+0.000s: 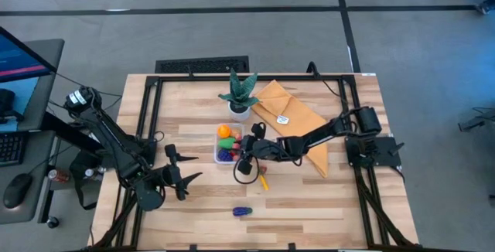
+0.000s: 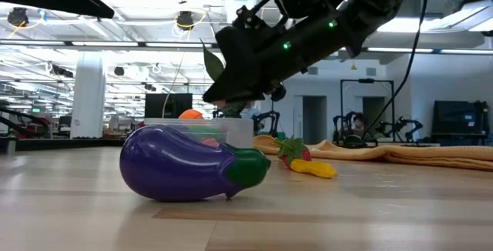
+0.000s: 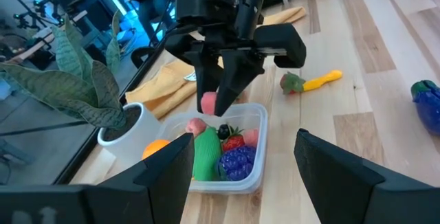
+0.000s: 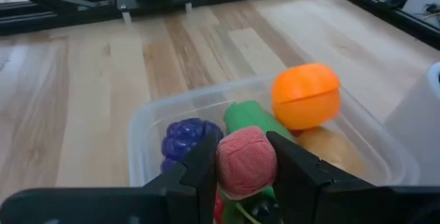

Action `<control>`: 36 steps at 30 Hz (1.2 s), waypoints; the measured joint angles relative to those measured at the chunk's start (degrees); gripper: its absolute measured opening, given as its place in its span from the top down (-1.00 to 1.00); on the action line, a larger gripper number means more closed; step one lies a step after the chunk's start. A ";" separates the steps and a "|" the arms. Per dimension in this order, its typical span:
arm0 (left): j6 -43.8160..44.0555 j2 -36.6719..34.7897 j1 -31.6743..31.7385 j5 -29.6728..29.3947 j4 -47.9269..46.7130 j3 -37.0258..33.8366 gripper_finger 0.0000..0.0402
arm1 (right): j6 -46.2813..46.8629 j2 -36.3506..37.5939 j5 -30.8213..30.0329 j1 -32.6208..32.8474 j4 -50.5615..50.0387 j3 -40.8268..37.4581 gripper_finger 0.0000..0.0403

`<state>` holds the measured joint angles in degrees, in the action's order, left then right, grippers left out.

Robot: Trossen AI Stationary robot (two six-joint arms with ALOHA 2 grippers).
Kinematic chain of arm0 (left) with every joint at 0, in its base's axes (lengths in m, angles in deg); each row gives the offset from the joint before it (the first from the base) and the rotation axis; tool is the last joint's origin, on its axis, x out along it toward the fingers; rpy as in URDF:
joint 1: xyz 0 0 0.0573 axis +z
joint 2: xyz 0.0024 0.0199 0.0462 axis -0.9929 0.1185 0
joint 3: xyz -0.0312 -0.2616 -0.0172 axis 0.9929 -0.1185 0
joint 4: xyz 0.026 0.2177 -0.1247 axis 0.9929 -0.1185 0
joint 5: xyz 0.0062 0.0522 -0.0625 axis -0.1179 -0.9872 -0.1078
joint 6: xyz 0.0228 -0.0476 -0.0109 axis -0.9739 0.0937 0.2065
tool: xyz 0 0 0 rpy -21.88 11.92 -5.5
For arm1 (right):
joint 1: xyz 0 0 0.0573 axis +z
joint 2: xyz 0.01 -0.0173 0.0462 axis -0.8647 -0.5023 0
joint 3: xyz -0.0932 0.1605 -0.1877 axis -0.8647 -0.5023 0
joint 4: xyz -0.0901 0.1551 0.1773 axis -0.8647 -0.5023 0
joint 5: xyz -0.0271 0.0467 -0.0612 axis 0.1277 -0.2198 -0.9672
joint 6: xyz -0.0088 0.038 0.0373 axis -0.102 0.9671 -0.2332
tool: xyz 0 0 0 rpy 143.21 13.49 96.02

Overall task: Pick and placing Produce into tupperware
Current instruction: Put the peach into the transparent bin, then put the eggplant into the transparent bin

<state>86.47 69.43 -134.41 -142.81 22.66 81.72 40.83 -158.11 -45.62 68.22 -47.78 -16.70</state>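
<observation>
we see the tupperware (image 1: 217, 153) mid-table by the plant pot (image 1: 239, 110), w/ orange, green & purple produce (image 4: 305, 95) inside. right gripper (image 4: 245, 161) hangs over it pinching a pink piece (image 4: 246, 161); left gripper (image 1: 182, 170) waits nearby, fingers spread. eggplant (image 1: 242, 211) lies apart twd the front edge.

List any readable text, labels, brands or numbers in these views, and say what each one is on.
No text can be read in any view.
Small white tag on the yellow cloth: dark marks, too small to read.
Monitor at the table's left: screen content blurred.
</observation>
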 joint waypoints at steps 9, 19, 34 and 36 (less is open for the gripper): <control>0.00 0.00 -0.02 0.00 0.02 0.00 -0.20 | 0.58 -0.03 3.11 -0.36 -0.21 0.00 0.46; 0.00 0.00 -0.02 -0.02 0.04 0.00 -0.20 | 1.00 -0.03 4.82 -0.65 -0.23 0.00 0.15; 4.43 0.00 0.00 5.51 1.42 -0.88 -0.20 | -8.55 2.29 5.62 2.73 -1.27 -0.02 -0.12; 5.04 0.00 0.00 6.14 1.42 -0.92 -0.20 | -8.63 3.91 4.87 3.56 -4.32 -0.06 -0.11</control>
<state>91.50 69.43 -134.41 -136.67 24.08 80.81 32.20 -154.20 -40.75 71.78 -52.10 -16.75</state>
